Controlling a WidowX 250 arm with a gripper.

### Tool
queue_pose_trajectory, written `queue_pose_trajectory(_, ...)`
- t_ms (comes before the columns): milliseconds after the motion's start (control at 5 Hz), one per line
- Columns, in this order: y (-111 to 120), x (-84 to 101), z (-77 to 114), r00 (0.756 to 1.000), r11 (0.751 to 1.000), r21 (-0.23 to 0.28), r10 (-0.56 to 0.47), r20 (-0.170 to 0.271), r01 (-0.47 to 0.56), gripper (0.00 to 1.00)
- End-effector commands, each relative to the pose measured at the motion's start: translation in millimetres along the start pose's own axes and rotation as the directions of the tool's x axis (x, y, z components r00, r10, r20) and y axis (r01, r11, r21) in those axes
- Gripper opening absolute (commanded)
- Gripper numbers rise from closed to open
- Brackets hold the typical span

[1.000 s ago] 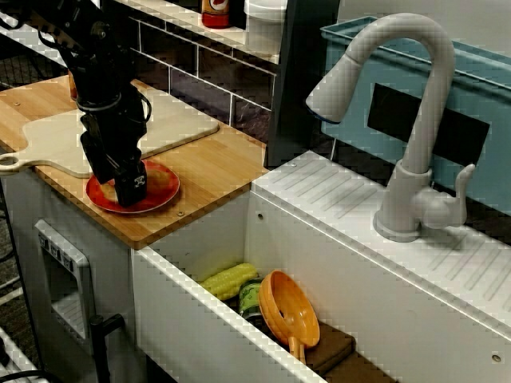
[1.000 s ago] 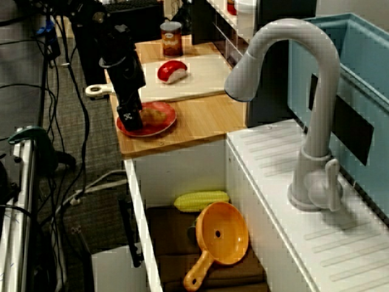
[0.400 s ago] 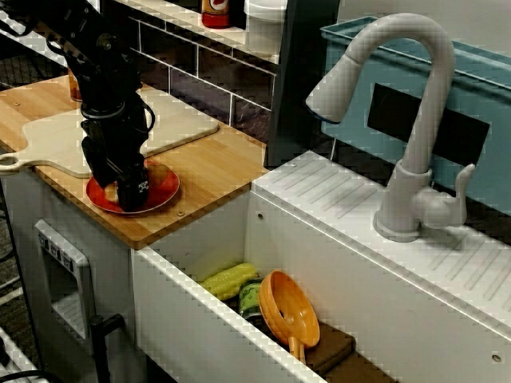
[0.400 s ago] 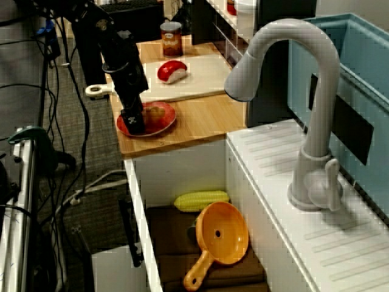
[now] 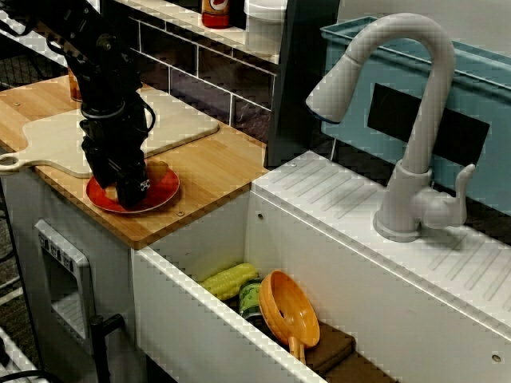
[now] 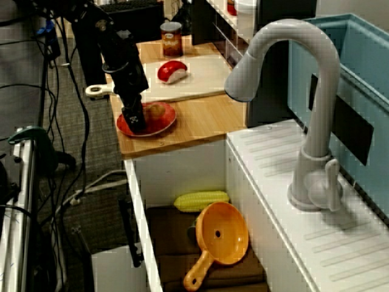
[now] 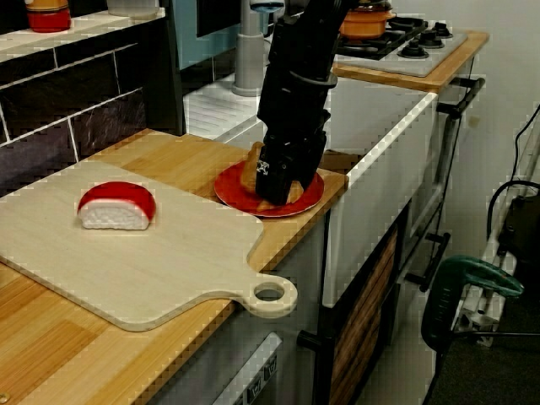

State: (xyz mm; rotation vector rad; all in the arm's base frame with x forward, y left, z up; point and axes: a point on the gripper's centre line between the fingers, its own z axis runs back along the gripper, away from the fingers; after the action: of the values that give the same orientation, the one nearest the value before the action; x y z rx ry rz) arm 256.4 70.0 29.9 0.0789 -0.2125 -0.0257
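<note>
Jaws plunge upright onto the red plate at the tabletop's sink-side edge, flanking the brown food; whether they are clamped, I cannot tell.

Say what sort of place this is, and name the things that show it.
Most likely a toy or mock kitchen: a white sink with a faucet, a wooden counter bearing a cutting board, and a stove with a pot on it.

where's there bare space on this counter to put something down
Bare wood between the red plate and the sink edge; cutting board between the toy sushi and its handle. Crowded: the plate under the gripper, and the sink floor.
</note>
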Motion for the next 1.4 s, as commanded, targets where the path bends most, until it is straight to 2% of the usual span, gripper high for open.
queue_pose_trajectory(0, 8, 3.9, 9.2, 1.000, 1.000, 0.010, 0.023, 0.014, -0.023, 0.00)
queue_pose_trajectory(400, 14, 9.7, 18.1, 0.999, 0.999, 0.007, 0.035, 0.016, -0.035, 0.00)
queue_pose_trajectory(1200, 20, 8.9, 36.8, 0.998, 0.999, -0.010, 0.050, 0.027, -0.050, 0.00)
